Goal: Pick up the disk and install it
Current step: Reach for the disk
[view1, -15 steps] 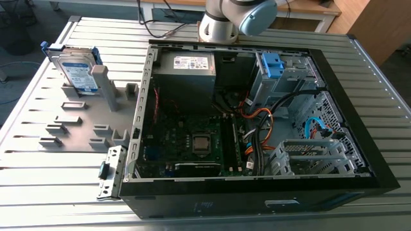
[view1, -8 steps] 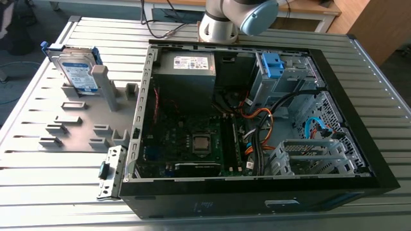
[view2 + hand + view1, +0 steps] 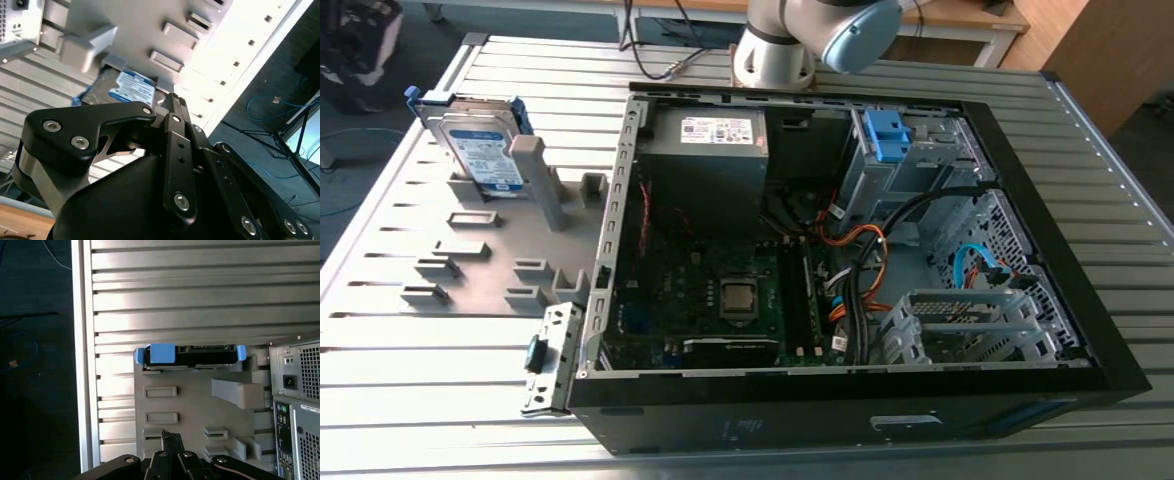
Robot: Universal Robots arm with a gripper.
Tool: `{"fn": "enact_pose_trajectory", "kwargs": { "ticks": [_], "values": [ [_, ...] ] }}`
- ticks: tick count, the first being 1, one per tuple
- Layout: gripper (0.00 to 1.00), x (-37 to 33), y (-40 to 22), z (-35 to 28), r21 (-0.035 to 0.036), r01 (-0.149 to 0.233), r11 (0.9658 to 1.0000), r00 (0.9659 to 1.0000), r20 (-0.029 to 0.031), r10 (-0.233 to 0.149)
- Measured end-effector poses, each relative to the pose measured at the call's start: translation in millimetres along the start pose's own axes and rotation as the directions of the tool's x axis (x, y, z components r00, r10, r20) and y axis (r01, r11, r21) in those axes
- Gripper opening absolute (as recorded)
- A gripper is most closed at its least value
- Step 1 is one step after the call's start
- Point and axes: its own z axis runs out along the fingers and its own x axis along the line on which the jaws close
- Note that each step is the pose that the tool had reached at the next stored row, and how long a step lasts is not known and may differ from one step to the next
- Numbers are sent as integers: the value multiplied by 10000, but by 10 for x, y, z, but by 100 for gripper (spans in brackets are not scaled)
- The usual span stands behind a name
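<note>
The disk (image 3: 478, 150) stands on edge in the grey holder plate (image 3: 494, 290) near the bench's (image 3: 427, 380) edge at the exterior view's left, beside the open computer case (image 3: 854, 250), while the gripper (image 3: 165, 436), clenched on nothing, hangs apart from it.

Exterior view: bright, even light; case (image 3: 787, 425) interior in shadow. Second wrist view: hard glare bleaches table (image 3: 240, 55) slats, gripper (image 3: 172, 98) dark against it. First wrist view: slats shine, floor (image 3: 35, 390) dim.
</note>
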Motion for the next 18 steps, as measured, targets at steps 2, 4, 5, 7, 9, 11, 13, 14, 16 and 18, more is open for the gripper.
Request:
{"fn": "enact_pose_trajectory", "kwargs": {
  "ticks": [2, 4, 5, 7, 9, 11, 13, 14, 16, 18],
  "values": [
    [11, -94, 7, 15, 0, 1, 10000, 10000, -4, -1],
    [11, -183, 15, 43, 0, 0, 10000, 10000, -11, 0],
    [11, -227, 18, 60, 1, 0, 10000, 10000, -16, 0],
    [11, -357, 31, 91, 0, -1, 10000, 10000, -26, 1],
    [11, -432, 38, 95, 1, -1, 10000, 10000, -28, 1],
    [11, -487, 49, 104, 4, 0, 10000, 10000, -31, 0],
    [11, -488, 66, 117, 139, 2, 9999, 10000, -23, -2],
    [11, -482, 69, 127, 142, 38, 9999, 10000, -20, -38],
    [11, -442, 83, 138, 144, 61, 9999, 10000, -24, -61],
    [11, -374, 108, 154, 142, 66, 9999, 10000, -23, -66]
  ]
}}
